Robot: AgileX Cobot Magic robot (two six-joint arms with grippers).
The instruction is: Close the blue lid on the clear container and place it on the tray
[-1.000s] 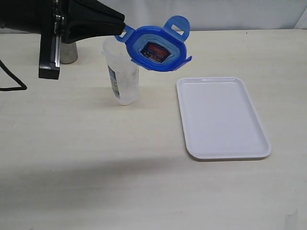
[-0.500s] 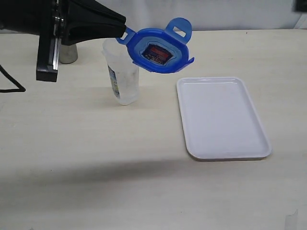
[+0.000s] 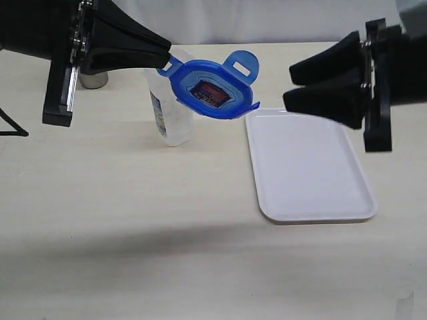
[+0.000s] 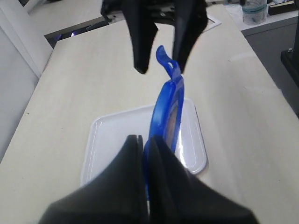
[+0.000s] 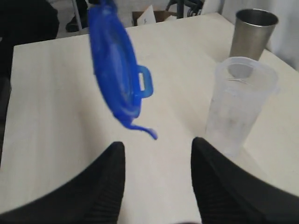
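Note:
The blue lid (image 3: 212, 89) hangs in the air, tilted, with its sticker facing outward. My left gripper (image 3: 165, 59) is shut on one of its flaps, seen edge-on in the left wrist view as the blue lid (image 4: 169, 109) between the left gripper (image 4: 145, 139) jaws. The clear container (image 3: 171, 107) stands upright and open on the table, just behind the lid. My right gripper (image 3: 288, 84) is open, hovering above the tray (image 3: 313, 200) and facing the lid. In the right wrist view the right gripper (image 5: 158, 145) holds nothing; the lid (image 5: 112, 60) and container (image 5: 238, 105) lie ahead.
A grey steel cup (image 3: 93, 79) stands at the back left, partly behind the left arm; the same steel cup (image 5: 252, 31) is beyond the container in the right wrist view. A black cable (image 3: 8, 127) hangs from the left arm at the left picture edge.
The right arm has come into view from the right, over the tray, its jaws open. The left gripper has moved the lid slightly down and to the left.

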